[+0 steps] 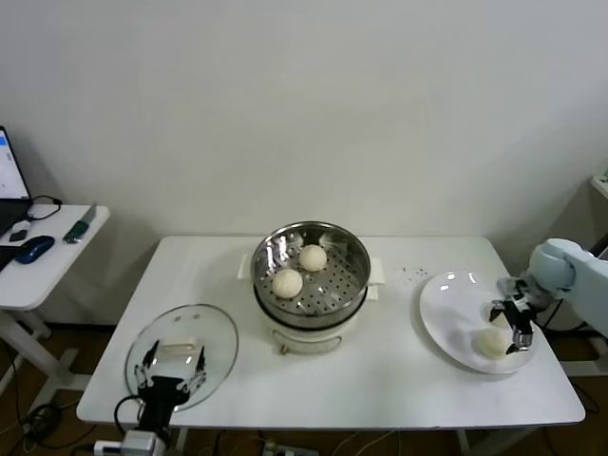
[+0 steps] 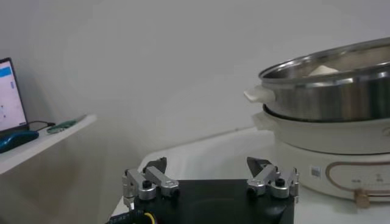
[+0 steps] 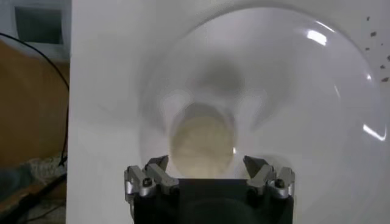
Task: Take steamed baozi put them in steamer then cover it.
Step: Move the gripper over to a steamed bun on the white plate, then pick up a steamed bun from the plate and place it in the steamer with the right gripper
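Observation:
The steel steamer [image 1: 311,275] stands on its white cooker base mid-table and holds two baozi [image 1: 288,282] [image 1: 313,256]. A third baozi [image 1: 491,342] lies on the white plate [image 1: 456,294] at the right. My right gripper [image 1: 514,324] is open just above this bun, which sits between and just beyond the fingers in the right wrist view [image 3: 202,145]; the gripper [image 3: 207,164] is empty. My left gripper [image 1: 169,376] is open and empty over the glass lid [image 1: 190,328] at the front left. The left wrist view shows that gripper [image 2: 210,165] and the steamer [image 2: 329,91].
A side table [image 1: 47,261] at the far left carries a laptop and a blue mouse [image 1: 34,249]. The plate [image 3: 292,91] lies close to the table's right edge. A few dark specks [image 1: 410,273] lie behind the plate.

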Action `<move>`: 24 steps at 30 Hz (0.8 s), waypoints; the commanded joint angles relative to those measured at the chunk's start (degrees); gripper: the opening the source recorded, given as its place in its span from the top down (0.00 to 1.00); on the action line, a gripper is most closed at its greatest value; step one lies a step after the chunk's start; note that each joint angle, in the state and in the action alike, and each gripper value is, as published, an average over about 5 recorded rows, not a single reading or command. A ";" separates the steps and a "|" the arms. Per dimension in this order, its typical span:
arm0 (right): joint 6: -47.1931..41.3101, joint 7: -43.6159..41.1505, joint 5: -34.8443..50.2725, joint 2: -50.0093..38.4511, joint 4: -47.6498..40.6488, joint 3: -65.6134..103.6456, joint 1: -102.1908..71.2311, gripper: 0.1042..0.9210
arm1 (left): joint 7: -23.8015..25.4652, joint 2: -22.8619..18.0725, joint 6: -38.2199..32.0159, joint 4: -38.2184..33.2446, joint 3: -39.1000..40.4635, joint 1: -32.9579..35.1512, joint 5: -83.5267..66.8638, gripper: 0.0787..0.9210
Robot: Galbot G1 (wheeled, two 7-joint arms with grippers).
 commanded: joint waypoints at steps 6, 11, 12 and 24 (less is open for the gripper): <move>1.31 -0.93 -3.56 4.51 -4.28 3.23 -3.81 0.12 | -0.03 -0.18 -0.08 0.16 -0.14 0.36 0.36 0.12; 2.16 -2.11 -4.19 5.13 -5.06 3.41 -3.72 0.12 | -0.06 -0.19 -0.01 0.13 -0.20 0.29 0.36 0.12; 2.35 -2.32 -4.33 5.24 -5.20 3.49 -3.72 0.14 | -0.08 -0.20 -0.01 0.15 -0.19 0.28 0.37 0.12; 4.30 -4.57 -4.00 4.99 -5.22 3.56 -1.73 0.32 | -0.28 -0.37 -0.30 -0.14 -0.20 0.82 0.99 0.12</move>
